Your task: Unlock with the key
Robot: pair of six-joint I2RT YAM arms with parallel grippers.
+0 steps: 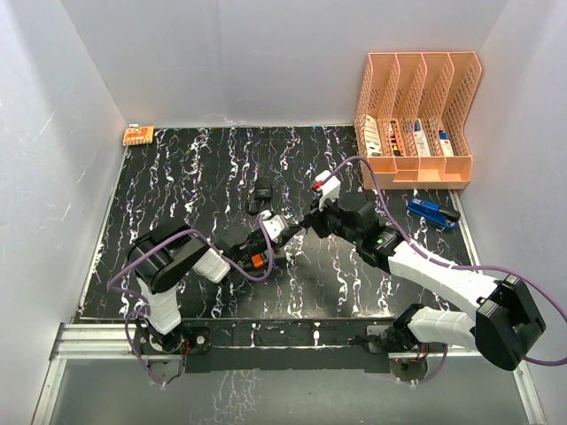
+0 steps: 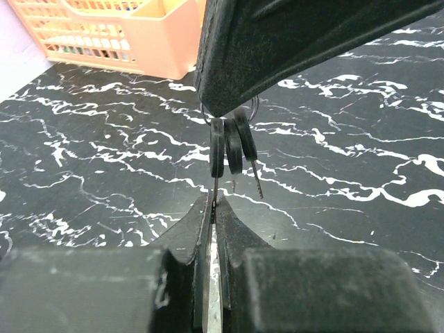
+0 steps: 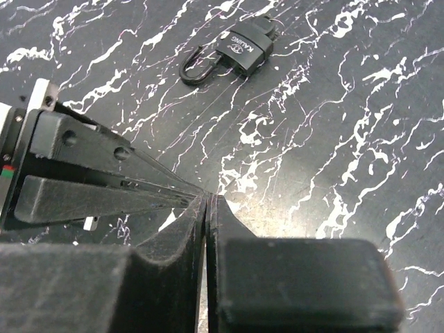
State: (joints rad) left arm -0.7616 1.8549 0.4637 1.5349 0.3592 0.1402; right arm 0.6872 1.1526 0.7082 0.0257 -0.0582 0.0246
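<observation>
The padlock (image 3: 244,47), unseen in your left wrist view, lies beyond the closed right gripper (image 3: 207,205); the left gripper (image 2: 215,208) pinches the keys (image 2: 229,146).

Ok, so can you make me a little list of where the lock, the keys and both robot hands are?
Lock: black metal padlock, lying on the black marbled table, untouched
Keys: bunch of black-headed metal keys, in the air between both hands
Left hand: shut on one key's blade
Right hand: shut, holding the bunch

The black padlock (image 3: 244,48) lies flat on the marbled table (image 3: 361,159), mid-scene. Three black-headed keys (image 2: 232,146) hang together above the table, just near of it.
</observation>
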